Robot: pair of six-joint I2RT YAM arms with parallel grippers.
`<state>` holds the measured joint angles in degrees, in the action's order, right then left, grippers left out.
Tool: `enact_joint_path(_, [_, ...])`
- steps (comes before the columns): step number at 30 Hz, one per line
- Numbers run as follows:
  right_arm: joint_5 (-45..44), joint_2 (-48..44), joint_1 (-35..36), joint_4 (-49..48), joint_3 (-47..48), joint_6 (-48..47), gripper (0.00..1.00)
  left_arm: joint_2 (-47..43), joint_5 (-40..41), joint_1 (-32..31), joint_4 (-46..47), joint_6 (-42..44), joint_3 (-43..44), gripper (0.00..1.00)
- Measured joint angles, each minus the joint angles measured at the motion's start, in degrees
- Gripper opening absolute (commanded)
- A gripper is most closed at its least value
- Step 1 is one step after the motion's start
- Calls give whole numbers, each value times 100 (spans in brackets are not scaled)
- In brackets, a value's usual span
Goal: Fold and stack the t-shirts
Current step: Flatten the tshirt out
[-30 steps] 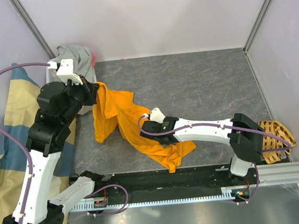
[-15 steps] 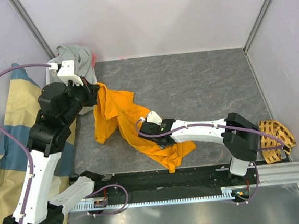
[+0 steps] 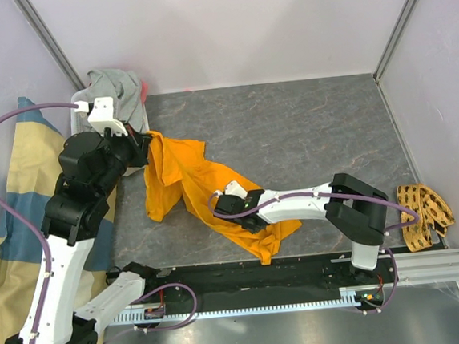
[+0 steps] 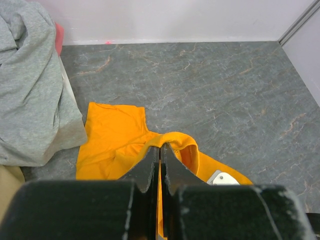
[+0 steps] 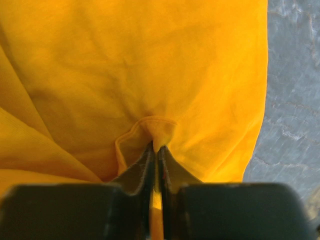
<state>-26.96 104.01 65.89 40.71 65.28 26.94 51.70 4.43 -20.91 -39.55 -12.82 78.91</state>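
Note:
The orange t-shirt (image 3: 183, 178) lies crumpled and stretched across the grey table, from upper left to lower middle. My left gripper (image 3: 145, 141) is shut on its upper edge; in the left wrist view the cloth (image 4: 112, 142) is pinched between the jaws (image 4: 161, 150). My right gripper (image 3: 220, 207) is low on the shirt's middle and shut on a small fold of it (image 5: 159, 129); the right gripper (image 5: 156, 148) shows orange cloth between its tips. The grey t-shirt (image 3: 121, 86) is bunched in the back left corner, also seen as a grey heap (image 4: 30, 90).
A cream-and-blue cloth (image 3: 8, 215) hangs off the table's left side. A tan woven disc (image 3: 424, 211) lies at the right edge. White walls enclose the back and sides. Bare grey tabletop (image 3: 306, 133) stretches to the right of the shirt.
My right gripper has come down onto the orange t-shirt and closed on a fold of it. The left arm has kept its grip and barely moved.

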Motion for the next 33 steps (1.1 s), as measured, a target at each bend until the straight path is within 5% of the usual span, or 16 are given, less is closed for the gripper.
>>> enact_joint_path(11, [-232, -127, 0, 238, 125, 26, 0, -33, 2, 0, 22, 0, -24, 2])
enact_joint_path(24, [-1215, -1714, -378, 863, 979, 52, 0, 59, 7, 0, 31, 0, -24, 2])
enact_joint_path(33, [-289, -2026, -278, 557, -398, -46, 8, 72, 7, 0, 55, 0, -24, 2])
